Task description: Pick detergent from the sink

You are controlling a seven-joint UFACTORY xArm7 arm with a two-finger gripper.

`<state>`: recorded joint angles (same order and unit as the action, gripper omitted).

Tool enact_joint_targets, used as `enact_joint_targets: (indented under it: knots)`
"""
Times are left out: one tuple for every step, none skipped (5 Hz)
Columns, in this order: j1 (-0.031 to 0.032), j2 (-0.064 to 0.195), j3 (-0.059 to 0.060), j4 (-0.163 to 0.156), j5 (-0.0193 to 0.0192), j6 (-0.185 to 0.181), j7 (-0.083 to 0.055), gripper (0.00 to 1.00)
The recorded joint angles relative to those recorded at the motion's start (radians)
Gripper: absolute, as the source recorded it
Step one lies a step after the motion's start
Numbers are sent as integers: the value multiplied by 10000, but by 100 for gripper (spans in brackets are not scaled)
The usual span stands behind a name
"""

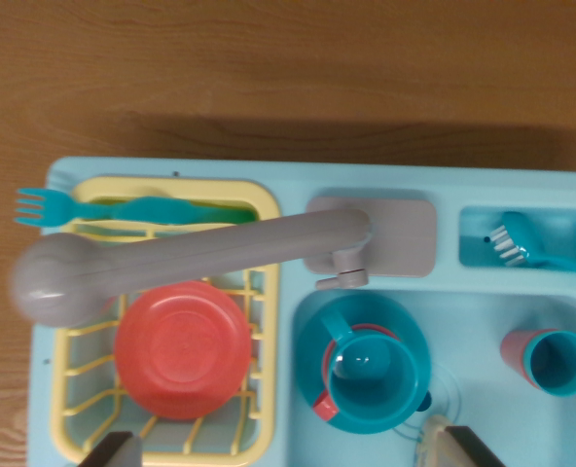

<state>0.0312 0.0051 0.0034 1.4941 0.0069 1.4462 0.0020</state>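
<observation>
grey faucet [171, 258] overhangs yellow rack [230, 199] holding red bowl [181, 348].

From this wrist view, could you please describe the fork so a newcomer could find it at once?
Start at the yellow dish rack on the wrist view's left of the light blue toy sink. Along its far rim lies the teal fork, tines pointing left. It is the only flat utensil there, beyond the grey faucet.

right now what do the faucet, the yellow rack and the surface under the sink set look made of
Faucet: looks like matte grey moulded plastic, no metallic shine. Yellow rack: plastic, thick rounded bars, slight gloss. Surface: wood or wood-look laminate, grain lines visible; I can't tell which.
</observation>
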Motion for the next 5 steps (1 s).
enact_joint_targets:
  knots:
    - [-46,31,-53,-336,-51,-305,-9,0]
    - [-46,31,-53,-336,-51,-305,-9,0]
    - [-96,66,-113,-709,-108,-645,-19,0]
    - [-96,66,-113,-709,-108,-645,-19,0]
    - [-151,103,-177,-1113,-170,-1012,-29,0]
